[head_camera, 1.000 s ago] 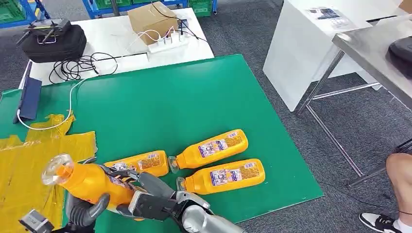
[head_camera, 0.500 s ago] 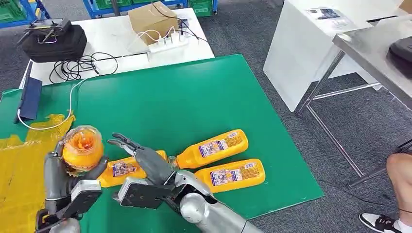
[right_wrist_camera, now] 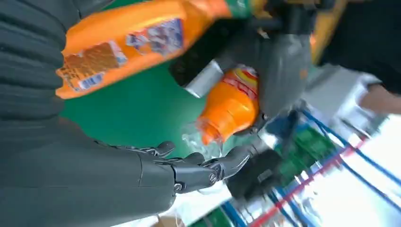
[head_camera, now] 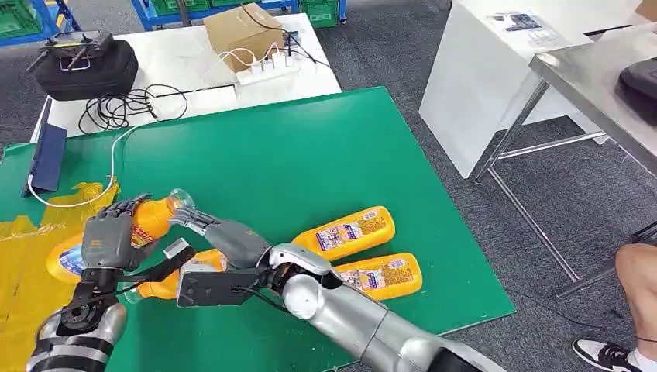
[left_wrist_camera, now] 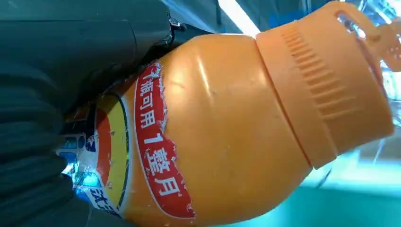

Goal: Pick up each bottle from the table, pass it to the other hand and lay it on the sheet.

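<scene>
Head view, lower left: the left robot hand (head_camera: 107, 240) gripped an orange bottle (head_camera: 147, 220) over the yellow sheet (head_camera: 23, 267). Beside it, the right robot hand (head_camera: 221, 240) was spread, holding nothing. Two bottles (head_camera: 345, 232) lay beyond on the green tabletop (head_camera: 271, 155).

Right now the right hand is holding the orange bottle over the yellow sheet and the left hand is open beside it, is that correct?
Not quite: it is the other way round. The head view shows the left hand holding the orange bottle over the yellow sheet, with the right hand open beside it.
</scene>
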Tool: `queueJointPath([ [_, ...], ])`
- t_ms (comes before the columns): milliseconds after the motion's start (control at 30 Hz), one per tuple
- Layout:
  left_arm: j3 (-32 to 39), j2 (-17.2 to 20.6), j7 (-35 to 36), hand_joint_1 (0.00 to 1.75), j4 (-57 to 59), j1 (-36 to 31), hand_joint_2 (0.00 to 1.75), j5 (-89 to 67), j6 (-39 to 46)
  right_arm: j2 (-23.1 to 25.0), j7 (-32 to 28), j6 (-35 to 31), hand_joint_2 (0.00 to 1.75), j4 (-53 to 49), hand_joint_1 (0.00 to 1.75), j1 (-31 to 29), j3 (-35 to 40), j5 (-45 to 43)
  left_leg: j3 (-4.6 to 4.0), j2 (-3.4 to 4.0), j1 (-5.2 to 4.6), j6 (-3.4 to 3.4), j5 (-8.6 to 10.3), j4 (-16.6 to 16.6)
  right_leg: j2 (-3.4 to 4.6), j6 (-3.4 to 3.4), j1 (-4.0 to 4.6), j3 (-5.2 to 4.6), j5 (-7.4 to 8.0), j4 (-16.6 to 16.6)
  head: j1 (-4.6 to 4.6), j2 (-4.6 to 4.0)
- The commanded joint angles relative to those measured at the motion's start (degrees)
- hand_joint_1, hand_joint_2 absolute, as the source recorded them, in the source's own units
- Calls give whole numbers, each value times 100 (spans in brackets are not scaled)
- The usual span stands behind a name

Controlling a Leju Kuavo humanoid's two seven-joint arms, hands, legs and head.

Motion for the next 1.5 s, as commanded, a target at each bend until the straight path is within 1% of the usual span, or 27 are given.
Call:
queueJointPath([
  [33, -373, 468, 143, 175, 3314, -1546, 175, -6, -538, 180, 264, 389, 175, 1795, 0, -957, 988, 123, 13, -37, -3, 14, 4, -7, 5, -9, -4, 13, -4, 1, 0, 0],
  [100, -374, 486, 125, 175, 3345, -1584, 175, -7, -545, 202, 264, 364, 175, 1847, 0, -963, 1008, 125, 5, -26, 0, 10, 2, 0, 2, -5, -1, 5, -4, 4, -2, 0],
  [167, -374, 486, 125, 175, 3345, -1584, 175, -7, -545, 202, 264, 364, 175, 1847, 0, -963, 1008, 125, 8, -36, -2, 15, 2, -2, 4, -6, -3, 10, -5, 4, 0, 0],
  [333, -507, 529, 188, 175, 3716, -2081, 175, -117, -1547, 360, 494, 582, 175, 2284, 0, -1075, 1320, 232, -4, -31, -1, 10, 4, 3, -1, -6, -2, 0, -2, 7, -2, 0],
  [367, -521, 522, 130, 175, 3820, -2217, 175, -104, -1890, 417, 575, 704, 175, 2445, 0, -1111, 1432, 277, 0, -41, 0, 13, 5, 2, 1, -9, -2, 5, -2, 6, 0, 0],
  [400, -546, 521, 110, 175, 3852, -2303, 175, -121, -2038, 445, 601, 744, 175, 2519, 0, -1117, 1460, 282, -2, -47, 1, 16, 6, 4, 3, -12, -1, 2, -2, 9, -2, 0],
  [433, -565, 494, -107, 175, 3956, -2485, 175, -70, -2424, 507, 718, 951, 175, 2725, 0, -1155, 1607, 340, -6, -34, 1, 10, 6, 3, -1, -8, -1, -1, 0, 6, 0, 0],
  [467, -574, 487, -123, 3, 3951, -2562, 175, -62, -2535, 500, 717, 926, 175, 2748, 0, -1139, 1620, 341, -1, -48, 0, 15, 8, 1, 1, -12, -2, 3, 0, 7, 0, 0],
  [500, -578, 478, -230, 0, 3942, -2606, 175, -25, -2642, 509, 730, 1010, 175, 2830, 0, -1148, 1686, 359, -6, -44, 0, 11, 9, 4, -4, -10, -2, -1, -1, 10, 0, 0],
  [533, -556, 453, -289, 0, 3966, -2671, 0, 29, -2772, 501, 742, 1033, 175, 2886, 0, -1135, 1717, 370, -2, -28, 0, 3, 8, 2, -3, -6, -1, 1, 0, 7, 0, 0],
  [567, -524, 420, -540, 0, 3979, -2729, 0, 128, -2894, 511, 807, 1137, 175, 2977, 0, -1116, 1790, 415, 0, -44, 1, 8, 12, 1, 1, -11, -1, 2, 1, 9, 0, 0],
  [633, -471, 350, -777, 0, 3975, -2824, 0, 260, -3024, 498, 911, 1162, 175, 3094, 0, -1041, 1900, 508, 0, -38, 0, 3, 17, 0, -7, -19, -1, 3, 9, 8, -2, 0],
  [667, -480, 325, -769, 0, 3963, -2850, 0, 255, -3029, 486, 909, 1135, 175, 3105, 0, -990, 1903, 508, 1, -34, 0, 1, 17, 1, -10, -17, -1, 3, 8, 9, -2, 0],
  [733, -484, 313, -769, 0, 3959, -2858, 0, 255, -3033, 482, 910, 1120, 175, 3113, 0, -964, 1907, 510, 3, -54, 2, 7, 21, 0, -18, -18, 1, 9, 7, 5, 0, 0],
  [833, -473, 305, -817, 0, 3972, -2861, 0, 306, -3081, 512, 970, 1139, 175, 3174, 0, -967, 1950, 551, 9, -45, 1, 7, 21, -3, -9, -19, 0, 10, 9, 3, 0, 0],
  [900, -442, 222, -959, 0, 3964, -2959, 0, 415, -3145, 523, 1191, 1176, 175, 3291, 0, -857, 2126, 731, 9, -32, 2, 1, 20, 0, -10, -18, 1, 7, 9, 6, 0, 0],
  [933, -444, 191, -972, 0, 3966, -2991, 0, 441, -3177, 526, 1262, 1132, 175, 3338, 0, -794, 2190, 807, 11, -62, 2, 9, 24, -5, -22, -21, 2, 16, 7, 0, 0, 0],
  [1000, -412, 102, -1046, 0, 3974, -3083, 0, 556, -3239, 556, 1656, 1072, 175, 3511, 0, -627, 2409, 1084, 14, -69, 5, 8, 25, -6, -29, -22, 5, 20, 7, -3, 0, 0],
  [1067, -416, 50, -1071, 0, 3961, -3104, 0, 628, -3255, 553, 1854, 949, 175, 3589, 0, -509, 2484, 1224, 19, -78, 4, 9, 27, -10, -33, -22, 4, 26, 8, -8, 0, 0],
  [1100, -409, 30, -1095, 0, 3958, -3105, 0, 678, -3257, 559, 2088, 973, 175, 3666, 0, -475, 2541, 1329, 20, -49, 5, 2, 22, -4, -22, -19, 5, 20, 9, -3, -2, 0],
  [1133, -427, -24, -1115, 0, 3959, -3124, 0, 731, -3261, 503, 2291, 980, 175, 3704, 0, -398, 2538, 1397, 20, -80, 3, 14, 30, -14, -29, -22, 3, 27, 12, -13, 0, 0],
  [1167, -429, -59, -1133, 0, 3959, -3131, 0, 772, -3260, 475, 2457, 1046, 175, 3762, 0, -370, 2519, 1419, 25, -57, 3, 4, 24, -8, -27, -18, 2, 31, 8, -6, 0, 0],
  [1200, -444, -88, -1139, 0, 3961, -3142, 0, 807, -3268, 432, 2529, 1103, 175, 3767, 0, -354, 2526, 1468, 26, -88, 2, 14, 30, -14, -38, -20, 1, 39, 11, -16, 0, 0],
  [1333, -426, -188, -1185, 0, 3953, -3171, 0, 996, -3226, 337, 2847, 1260, 175, 3811, 0, -352, 2555, 1682, 35, -118, -1, 22, 43, -18, -49, -21, -4, 53, 19, -28, 0, 0],
  [1367, -426, -188, -1185, 0, 3953, -3171, 0, 996, -3226, 337, 2847, 1260, 175, 3811, 0, -352, 2555, 1682, 50, -101, -3, 13, 37, -10, -47, -20, -7, 62, 15, -21, 0, 0],
  [1433, -407, -192, -1193, 0, 3949, -3165, 0, 1022, -3215, 339, 2862, 1283, 175, 3818, 0, -357, 2571, 1706, 54, -111, -7, 18, 45, -11, -53, -23, -11, 60, 21, -24, 0, 0],
  [1500, -316, -205, -1254, 0, 3931, -3156, 0, 1138, -3169, 351, 2918, 1375, 175, 3823, 0, -352, 2571, 1725, 75, -93, -8, 14, 38, -7, -47, -26, -13, 31, 11, -23, 0, 0],
])
